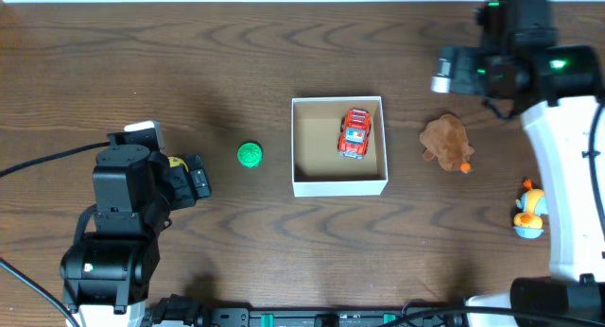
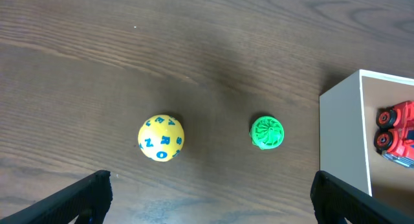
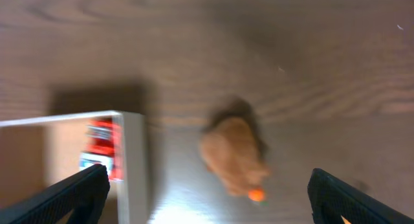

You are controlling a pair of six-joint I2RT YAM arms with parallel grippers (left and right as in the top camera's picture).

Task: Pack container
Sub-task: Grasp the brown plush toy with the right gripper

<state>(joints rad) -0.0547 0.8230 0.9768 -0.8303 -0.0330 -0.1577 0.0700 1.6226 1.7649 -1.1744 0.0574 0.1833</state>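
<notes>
Left end effector (image 2: 210, 185): fingers (image 2: 90, 195) spread wide, with nothing gripped between them. It hangs over the left part of the tabletop (image 1: 189, 62), about midway between the near and far edges.

- Just ahead of the left fingers lies a yellow ball (image 2: 161, 138) printed with blue capital letters. A Z and an O can be made out.
- Beside it, apart from it and toward the centre of the tabletop, lies a green ball (image 1: 250, 154) with a ribbed surface.

Right end effector (image 3: 208, 175): fingers (image 3: 362, 198) spread wide, holding nothing. It hangs near the far right corner of the tabletop. The right wrist view is blurred.

- Below it lies a brown plush toy (image 1: 446, 141) with an orange tip at the end facing the near edge.
- A small yellow and blue duck figure (image 1: 529, 212) stands nearer the right edge, well apart from the plush toy.

The container (image 1: 338, 185), a square white box with a tan inside, sits upright at about the centre of the tabletop, between the green ball and the plush toy and touching neither.

- A red toy truck (image 1: 355, 132) rests inside it, in the far right corner.
- Any marking on the truck is too small to read.
</notes>
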